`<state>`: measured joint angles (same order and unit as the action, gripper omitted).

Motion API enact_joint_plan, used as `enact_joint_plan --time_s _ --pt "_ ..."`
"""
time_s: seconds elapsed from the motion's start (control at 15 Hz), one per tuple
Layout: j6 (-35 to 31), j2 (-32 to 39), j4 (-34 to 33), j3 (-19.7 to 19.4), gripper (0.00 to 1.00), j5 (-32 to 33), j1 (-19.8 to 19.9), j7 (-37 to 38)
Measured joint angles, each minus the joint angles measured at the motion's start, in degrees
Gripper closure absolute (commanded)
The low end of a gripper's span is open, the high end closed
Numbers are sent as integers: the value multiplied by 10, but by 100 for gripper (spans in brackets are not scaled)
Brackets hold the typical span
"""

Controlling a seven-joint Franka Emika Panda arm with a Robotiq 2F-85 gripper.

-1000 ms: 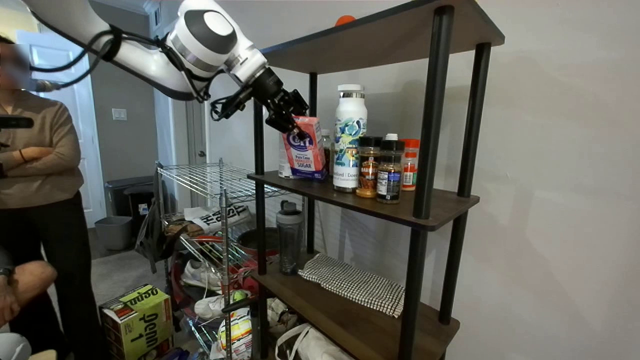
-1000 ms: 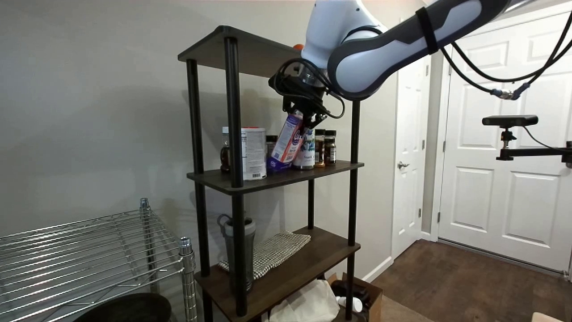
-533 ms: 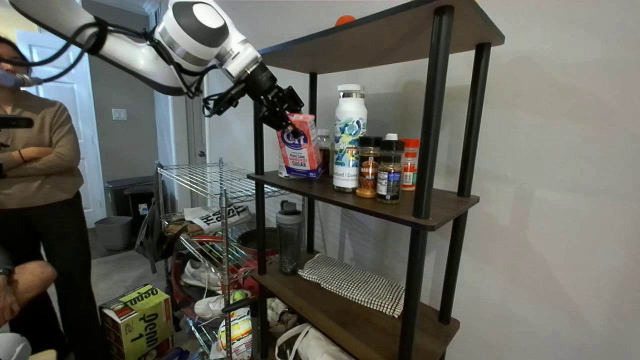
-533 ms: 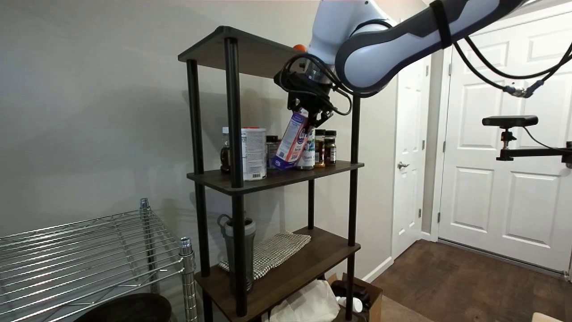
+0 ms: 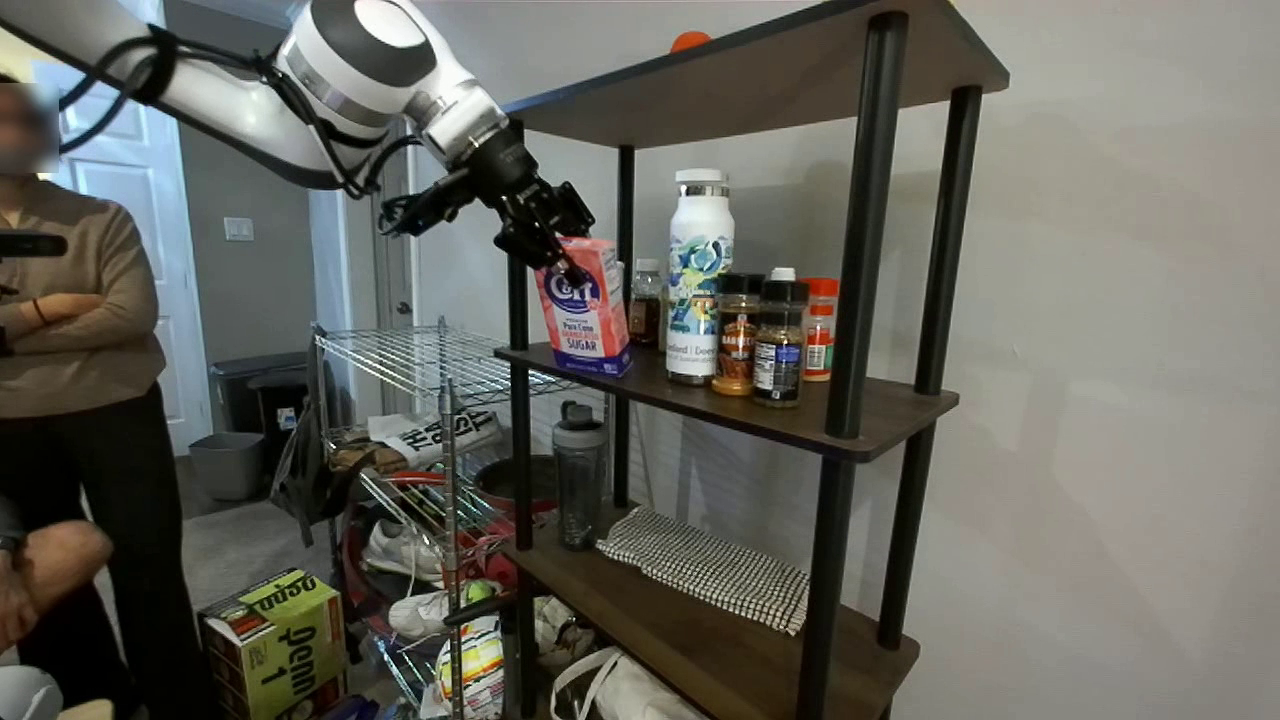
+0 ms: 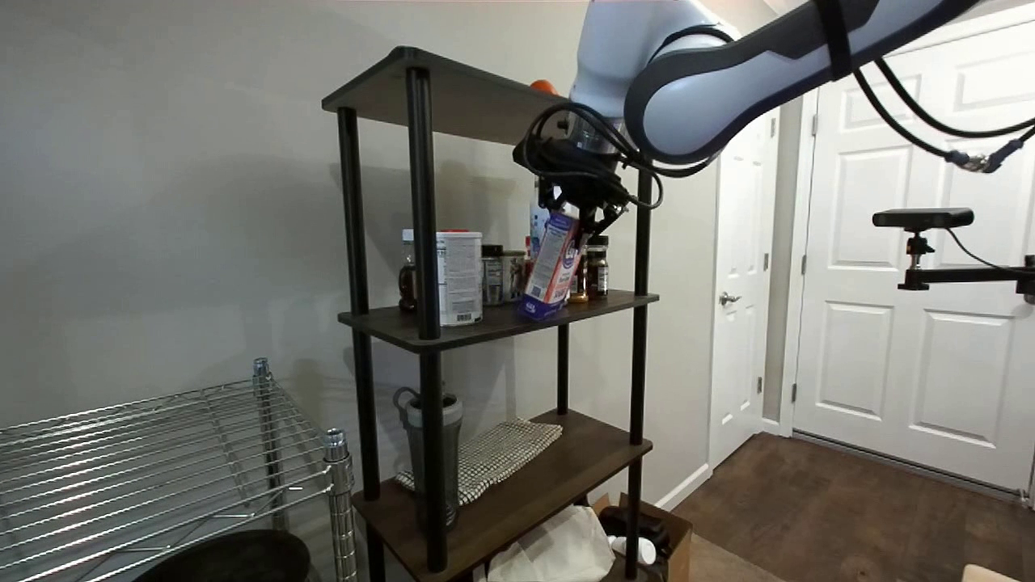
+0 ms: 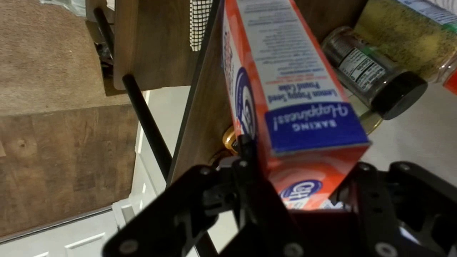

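As an exterior view showed, the gripper (image 5: 579,243) pinched one sugar box (image 5: 588,318) near the shelf's (image 5: 650,386) front edge, beside one white bottle (image 5: 698,285); step looked like carrying, next move likely called for clearing that edge. In an exterior view, one white canister (image 6: 459,279) stood near a front corner. Wrist view had one red-capped container (image 7: 401,37), fingers (image 7: 249,159) gripping the box.

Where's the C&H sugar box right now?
In an exterior view, the C&H sugar box is held tilted in the gripper, left of the printed white water bottle; its base is near the second shelf from the top, contact unclear.
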<state>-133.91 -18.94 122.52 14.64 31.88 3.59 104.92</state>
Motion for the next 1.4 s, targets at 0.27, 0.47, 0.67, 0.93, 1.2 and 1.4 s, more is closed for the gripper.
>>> enact_joint_plan --time_s 0.27,0.47,0.67,0.93,1.2,1.4 --pt "21 -19 16 0 89 0 -1 -6" --pt "31 -28 25 -1 89 0 -1 -9" --pt "34 -33 35 -6 89 0 0 -9" --pt "35 -41 46 -14 89 0 2 -9" --pt "37 -48 54 -17 89 2 9 -9" --pt "54 -52 69 -18 89 19 17 -7"
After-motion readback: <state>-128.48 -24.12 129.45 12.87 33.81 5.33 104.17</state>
